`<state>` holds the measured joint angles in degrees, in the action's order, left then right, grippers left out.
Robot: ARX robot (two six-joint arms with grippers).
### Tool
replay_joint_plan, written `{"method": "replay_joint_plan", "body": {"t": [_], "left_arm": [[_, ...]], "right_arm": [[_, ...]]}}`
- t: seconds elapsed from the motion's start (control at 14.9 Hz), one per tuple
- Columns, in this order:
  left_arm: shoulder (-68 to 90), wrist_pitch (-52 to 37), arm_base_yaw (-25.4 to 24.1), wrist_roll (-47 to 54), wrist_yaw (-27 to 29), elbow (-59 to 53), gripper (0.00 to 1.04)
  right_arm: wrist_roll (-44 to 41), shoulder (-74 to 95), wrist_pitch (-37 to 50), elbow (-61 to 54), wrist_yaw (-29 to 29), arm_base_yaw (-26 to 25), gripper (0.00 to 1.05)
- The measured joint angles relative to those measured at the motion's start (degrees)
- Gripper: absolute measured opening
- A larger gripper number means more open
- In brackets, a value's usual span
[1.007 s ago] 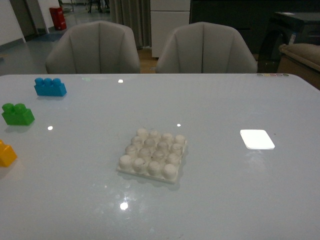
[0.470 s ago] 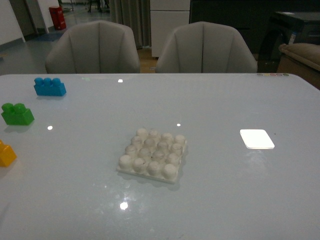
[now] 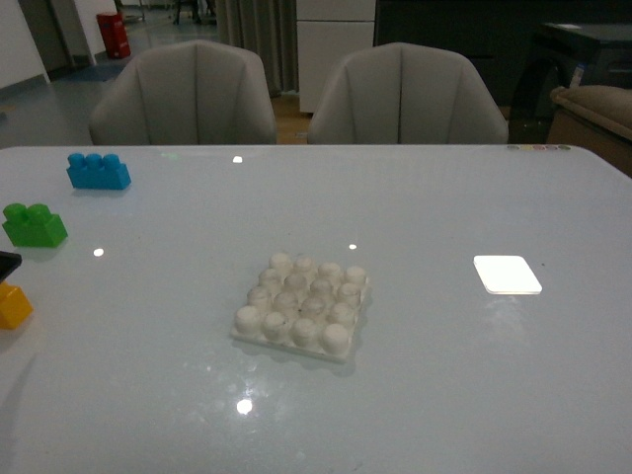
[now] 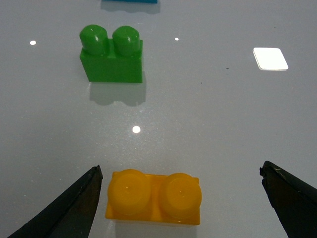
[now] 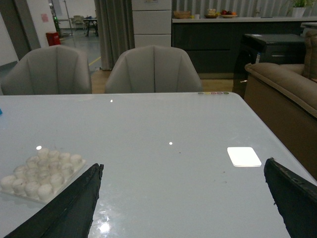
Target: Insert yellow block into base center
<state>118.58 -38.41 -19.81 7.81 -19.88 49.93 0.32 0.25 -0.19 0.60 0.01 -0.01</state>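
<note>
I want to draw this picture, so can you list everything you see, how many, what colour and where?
yellow block: one, yellow-orange, left edge of the table, nearest the robot
green brick: one, green, left side, just behind the yellow block
blue brick: one, blue, left side, farthest back
base: one, white, middle of the table, nothing on it
table: one, pale glossy grey, under everything
chairs: two, light grey, behind the table's far edge
left gripper: one, black, open, a finger on each side of the yellow block, not touching it
right gripper: one, black, open over the table, holding nothing
</note>
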Motion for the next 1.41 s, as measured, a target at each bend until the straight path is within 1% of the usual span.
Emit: {"method": "replay_joint_plan", "body": {"t": [0.13,0.4,0.74,1.07,1.14,1.28,1.34,1.41], "left_arm": [[1.40,-0.98,-0.09,-1.64,-0.98,0.31,0.98],[3.06,-3.30,-0.83,-1.88,-0.07,0.52,0.98],[7.15,-5.51,-0.15,-1.81,1.27,0.70,0.98],[8.59,-9.07,0.22,-2.97,1.44,0.85,0.98],[8.83,-9.49,0.22,-3.23,1.70,0.85,0.89],[8.83,-10.69,0.22,-3.45,1.84,0.83,0.63],[8.72,-11.23,0.35,-3.72,1.84,0.35,0.60],[8.07,-11.23,0.61,-4.04,1.81,-0.26,0.59]], "right_arm": [[0.00,0.00,-0.02,0.00,0.00,0.00,0.98],[0.00,0.00,0.00,0.00,0.00,0.00,0.98],[0.00,0.00,0.00,0.00,0.00,0.00,0.98],[0.00,0.00,0.00,0.00,0.00,0.00,0.98],[0.00,0.00,-0.02,0.00,0.00,0.00,0.98],[0.00,0.00,0.00,0.00,0.00,0.00,0.98],[0.00,0.00,0.00,0.00,0.00,0.00,0.98],[0.00,0.00,-0.02,0.00,0.00,0.00,0.98]]}}
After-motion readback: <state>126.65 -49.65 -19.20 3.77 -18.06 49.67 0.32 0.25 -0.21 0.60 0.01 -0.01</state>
